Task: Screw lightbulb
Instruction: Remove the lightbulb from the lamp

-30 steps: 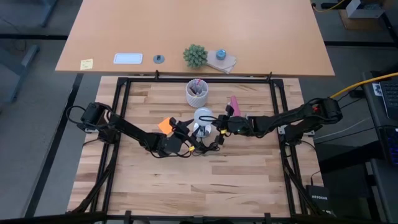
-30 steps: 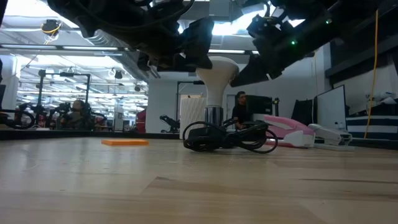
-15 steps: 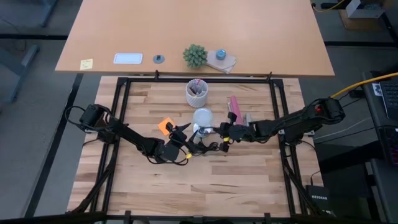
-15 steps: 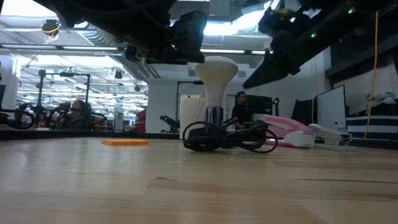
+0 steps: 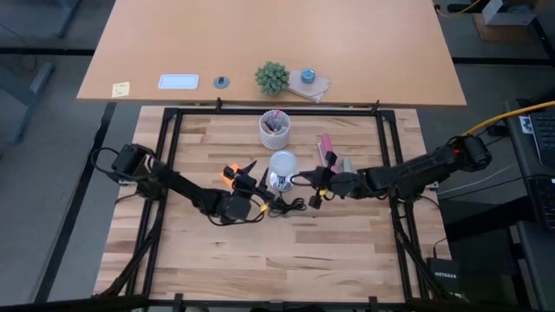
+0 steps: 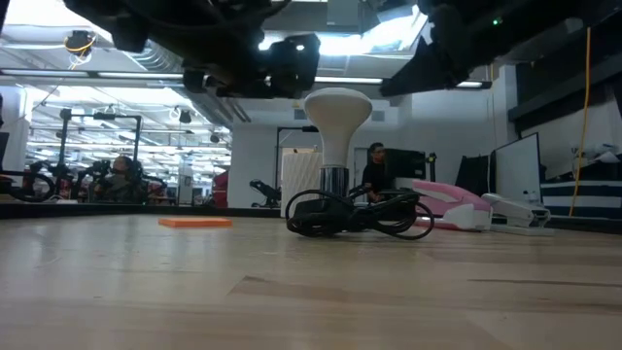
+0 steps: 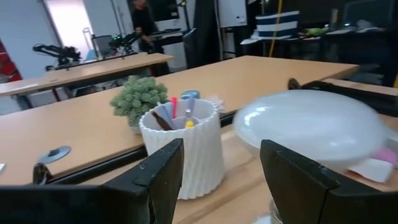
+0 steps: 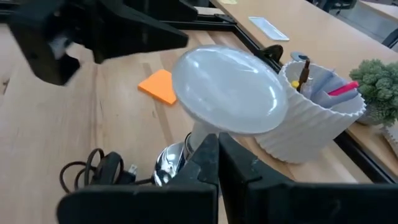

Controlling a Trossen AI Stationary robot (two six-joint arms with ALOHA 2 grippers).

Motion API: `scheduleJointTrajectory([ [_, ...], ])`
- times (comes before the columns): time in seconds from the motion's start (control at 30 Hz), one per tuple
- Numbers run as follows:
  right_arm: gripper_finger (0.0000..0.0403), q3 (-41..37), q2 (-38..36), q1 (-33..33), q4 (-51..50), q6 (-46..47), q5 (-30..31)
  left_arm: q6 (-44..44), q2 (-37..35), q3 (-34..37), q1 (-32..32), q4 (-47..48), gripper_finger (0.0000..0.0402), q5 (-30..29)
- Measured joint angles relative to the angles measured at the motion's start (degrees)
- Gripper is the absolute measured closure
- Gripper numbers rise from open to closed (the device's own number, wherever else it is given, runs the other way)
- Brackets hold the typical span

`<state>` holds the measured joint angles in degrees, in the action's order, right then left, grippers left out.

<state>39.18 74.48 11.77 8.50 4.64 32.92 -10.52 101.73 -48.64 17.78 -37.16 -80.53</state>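
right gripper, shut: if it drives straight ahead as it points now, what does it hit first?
Most likely the lightbulb, standing upright in its silvery fitting directly ahead of the right gripper. The stem looks closest, though depth is hard to judge.

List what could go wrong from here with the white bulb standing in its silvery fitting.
1. The white funnel-shaped lightbulb stands upright in the round silvery fitting with neither gripper on it; whether it is threaded fully cannot be told, so it may be loose.
2. The open left gripper and shut right gripper flank it closely; a sideways move could tip it.
3. The loose black cord coils beside the fitting and could snag.
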Motion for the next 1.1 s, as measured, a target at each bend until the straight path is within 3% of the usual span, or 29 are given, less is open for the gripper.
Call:
scheduleJointTrajectory([
  [0.3, 0.0400, 0.01, 0.02, -4.44, 1.74, -0.45, -5.30, -0.18, 0.00, 0.00, -2.62, -0.05, 0.0196, 0.22],
  [0.47, 0.0400, 0.00, 0.02, -6.35, 1.77, -0.45, -7.65, -0.32, 0.00, 0.00, -3.46, -0.01, 0.0196, 4.14],
  [1.1, 0.0400, 0.00, 0.03, -8.68, 1.79, -0.55, -7.62, -1.09, -0.07, 0.04, -1.24, -0.11, 0.0196, 7.08],
])
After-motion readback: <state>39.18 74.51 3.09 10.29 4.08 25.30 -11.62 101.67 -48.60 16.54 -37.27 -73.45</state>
